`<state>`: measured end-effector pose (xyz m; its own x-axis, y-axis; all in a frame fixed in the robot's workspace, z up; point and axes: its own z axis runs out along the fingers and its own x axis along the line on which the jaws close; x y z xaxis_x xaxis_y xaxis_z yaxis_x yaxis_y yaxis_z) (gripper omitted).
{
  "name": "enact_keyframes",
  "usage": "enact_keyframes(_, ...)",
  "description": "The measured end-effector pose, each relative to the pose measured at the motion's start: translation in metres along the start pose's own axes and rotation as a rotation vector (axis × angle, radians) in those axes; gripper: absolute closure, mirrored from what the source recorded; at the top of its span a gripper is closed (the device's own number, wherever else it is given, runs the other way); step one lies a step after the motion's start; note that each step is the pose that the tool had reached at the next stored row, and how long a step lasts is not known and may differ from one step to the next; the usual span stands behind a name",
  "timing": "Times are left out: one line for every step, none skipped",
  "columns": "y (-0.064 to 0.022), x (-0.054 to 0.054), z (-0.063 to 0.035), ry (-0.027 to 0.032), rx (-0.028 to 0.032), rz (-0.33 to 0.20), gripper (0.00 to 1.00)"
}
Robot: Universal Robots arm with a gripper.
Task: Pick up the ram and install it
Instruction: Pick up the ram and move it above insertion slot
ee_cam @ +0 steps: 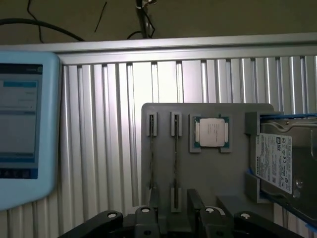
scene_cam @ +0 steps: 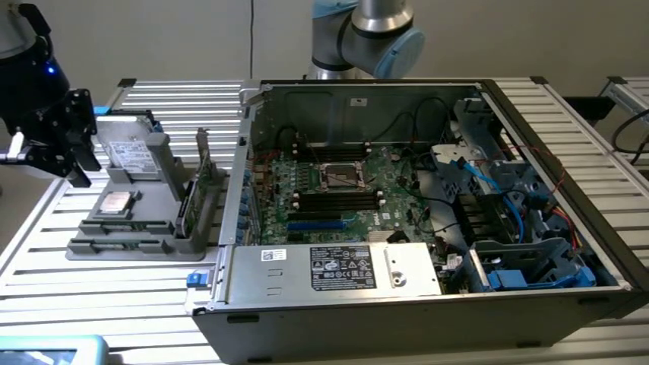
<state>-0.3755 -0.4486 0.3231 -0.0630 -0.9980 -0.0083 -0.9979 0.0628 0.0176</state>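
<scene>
At the exterior view's left we see the black gripper (scene_cam: 49, 158), its fingers (ee_cam: 197, 212) partly open and holding nothing, right of it the grey holder (scene_cam: 152, 248), the ram (ee_cam: 175, 158) standing edge-on in a slot at its near end, below the gripper, further right the open computer case (scene_cam: 304, 323).

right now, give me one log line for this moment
pincer: open, empty | position: over grey tray, at its narrow slots | tray also holds: cpu, drive | case: open
</scene>
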Motion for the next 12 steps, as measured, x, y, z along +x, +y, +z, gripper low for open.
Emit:
enact_keyframes(-0.0001,0.0,0.0018,0.0,0.0001,0.0,0.64)
enact_keyframes(-0.0001,0.0,0.0036,0.0,0.0001,0.0,0.64)
enact_keyframes(-0.0001,0.0,0.0054,0.0001,0.0,0.0,0.64)
enact_keyframes(-0.0001,0.0,0.0071,0.0001,0.0,0.0,0.64)
enact_keyframes(-0.0002,0.0,0.0091,0.0001,0.0001,0.0,0.64)
enact_keyframes(-0.0002,0.0,0.0109,0.0,0.0001,0.0,0.64)
enact_keyframes(-0.0002,0.0,0.0127,0.0,0.0001,0.0,0.64)
enact_keyframes(-0.0003,0.0,0.0145,0.0001,0.0,0.0,0.64)
enact_keyframes(-0.0003,0.0,0.0164,0.0,0.0,0.0,0.64)
enact_keyframes(-0.0003,0.0,0.0182,0.0,0.0001,0.0,0.64)
enact_keyframes(-0.0004,0.0,0.02,0.0,0.0001,0.0,0.64)
enact_keyframes(-0.0004,0.001,0.0216,0.0001,0.0,0.0,0.64)
